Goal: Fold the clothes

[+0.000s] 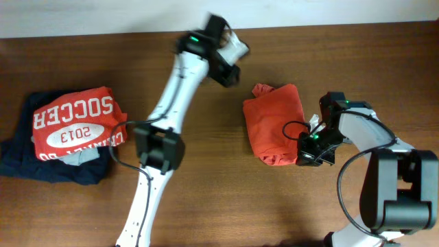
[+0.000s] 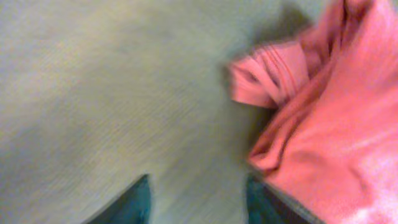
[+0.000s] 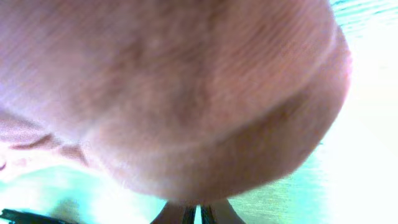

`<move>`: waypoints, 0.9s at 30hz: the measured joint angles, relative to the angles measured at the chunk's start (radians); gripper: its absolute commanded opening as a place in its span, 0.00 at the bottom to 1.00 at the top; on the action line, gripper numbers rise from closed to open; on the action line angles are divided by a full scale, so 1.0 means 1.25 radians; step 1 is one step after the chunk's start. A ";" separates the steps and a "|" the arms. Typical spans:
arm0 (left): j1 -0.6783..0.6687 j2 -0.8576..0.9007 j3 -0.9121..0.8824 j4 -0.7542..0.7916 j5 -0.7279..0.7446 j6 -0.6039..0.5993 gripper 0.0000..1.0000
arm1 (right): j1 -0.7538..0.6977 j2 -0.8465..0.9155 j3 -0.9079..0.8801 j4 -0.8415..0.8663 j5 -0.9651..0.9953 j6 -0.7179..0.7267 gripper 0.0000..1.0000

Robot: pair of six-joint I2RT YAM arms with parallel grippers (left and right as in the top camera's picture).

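Observation:
The clothes (image 1: pixel 274 123), an orange-red T-shirt, lie in a folded bundle right of the table's middle, plain side up. My right gripper (image 1: pixel 309 147) is at the bundle's lower right edge. In the right wrist view its jaws (image 3: pixel 198 214) are pressed together under a bulge of the shirt's cloth (image 3: pixel 186 93), which covers the fingertips. My left gripper (image 1: pixel 230 58) is blurred, up and left of the shirt near the table's back edge. In the left wrist view it (image 2: pixel 198 202) stands open over bare wood, with the shirt (image 2: pixel 329 124) to its right.
At the far left a red shirt with white "SOCCER 2013" print (image 1: pixel 75 123) lies on a dark navy garment (image 1: pixel 41 168). The wooden table's back edge (image 1: pixel 103 31) runs along the top. The left arm (image 1: pixel 161 144) crosses the table's middle.

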 measured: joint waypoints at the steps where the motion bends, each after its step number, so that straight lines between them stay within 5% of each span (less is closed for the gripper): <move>1: 0.012 0.000 0.033 -0.020 0.000 -0.004 0.56 | 0.000 -0.008 0.000 0.002 -0.004 -0.009 0.12; 4: 0.046 -0.001 0.160 -0.094 0.002 -0.010 0.63 | 0.000 -0.060 0.000 0.016 -0.042 -0.055 0.19; 5: 0.049 -0.006 0.187 -0.115 0.008 -0.013 0.65 | 0.000 -0.093 0.000 0.022 -0.063 -0.077 0.33; 6: 0.048 -0.012 0.197 -0.132 0.015 -0.013 0.66 | 0.000 -0.118 0.001 0.028 -0.074 -0.088 0.61; 9: 0.038 -0.017 0.201 -0.188 0.053 -0.016 0.67 | -0.001 -0.204 0.005 0.054 -0.100 -0.110 0.93; 16: 0.027 -0.017 0.190 -0.259 0.089 -0.025 0.67 | -0.103 -0.258 0.018 0.158 -0.128 -0.109 0.99; 19: 0.027 -0.017 0.190 -0.284 0.083 -0.025 0.69 | -0.151 -0.204 0.019 0.162 -0.136 -0.107 0.80; 23: 0.027 -0.028 0.188 -0.286 -0.001 -0.026 0.75 | -0.150 -0.126 0.018 0.185 -0.267 -0.154 0.13; 24: 0.027 -0.035 0.187 -0.286 -0.019 -0.027 0.79 | -0.141 -0.124 0.018 0.207 -0.300 -0.161 0.04; 27: 0.038 -0.073 0.185 -0.286 -0.064 -0.027 0.82 | -0.112 -0.124 0.020 0.272 -0.320 -0.080 0.04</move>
